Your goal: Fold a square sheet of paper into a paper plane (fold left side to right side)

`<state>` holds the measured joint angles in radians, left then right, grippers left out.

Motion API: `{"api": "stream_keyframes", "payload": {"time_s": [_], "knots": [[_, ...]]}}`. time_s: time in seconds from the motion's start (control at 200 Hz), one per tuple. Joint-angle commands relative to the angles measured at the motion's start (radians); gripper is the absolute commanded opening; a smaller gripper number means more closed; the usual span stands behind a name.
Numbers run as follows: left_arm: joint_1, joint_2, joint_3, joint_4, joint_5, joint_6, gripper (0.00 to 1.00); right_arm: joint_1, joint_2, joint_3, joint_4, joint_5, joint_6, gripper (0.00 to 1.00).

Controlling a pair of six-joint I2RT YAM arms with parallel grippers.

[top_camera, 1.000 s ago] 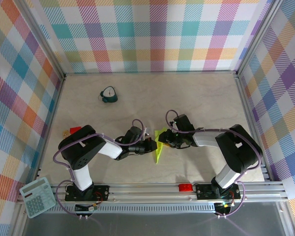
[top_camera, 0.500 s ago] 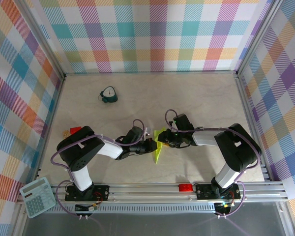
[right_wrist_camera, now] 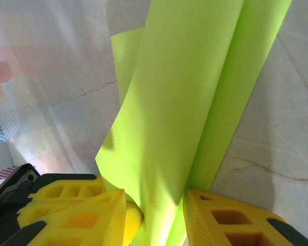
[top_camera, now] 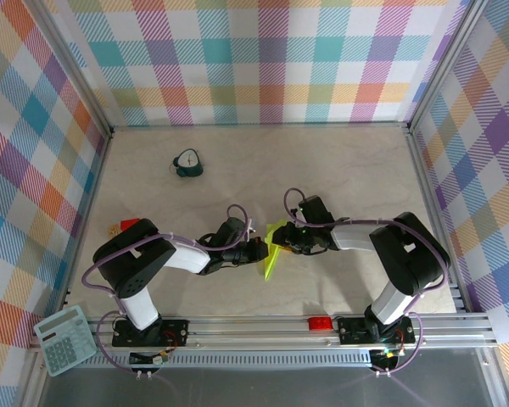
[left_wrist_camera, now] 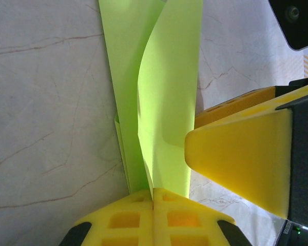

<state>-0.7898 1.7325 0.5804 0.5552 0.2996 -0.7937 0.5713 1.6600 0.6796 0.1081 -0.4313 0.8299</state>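
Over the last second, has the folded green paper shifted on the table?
Yes, slightly. The paper has its near tip swung a little toward the left arm's side, judged against the red tab on the front rail.

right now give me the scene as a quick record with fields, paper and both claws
paper: lime sheet of paper, partly folded, mid table between the claws
left claw: shut on the paper's edge
right claw: fingers either side of the paper, part open
paper shape: long folded strip, one flap curling up
other items: teal clock far left, calculator near left corner
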Motion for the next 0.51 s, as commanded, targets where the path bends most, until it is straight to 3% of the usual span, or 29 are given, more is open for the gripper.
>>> {"api": "stream_keyframes", "payload": {"time_s": [0.0, 0.5], "knots": [[0.010, 0.027, 0.009, 0.024, 0.006, 0.024, 0.00, 0.010, 0.044, 0.000, -0.061, 0.018, -0.023, 0.35], [-0.007, 0.018, -0.002, 0.015, 0.001, 0.028, 0.00, 0.014, 0.062, 0.003, -0.057, 0.012, -0.027, 0.35]]}}
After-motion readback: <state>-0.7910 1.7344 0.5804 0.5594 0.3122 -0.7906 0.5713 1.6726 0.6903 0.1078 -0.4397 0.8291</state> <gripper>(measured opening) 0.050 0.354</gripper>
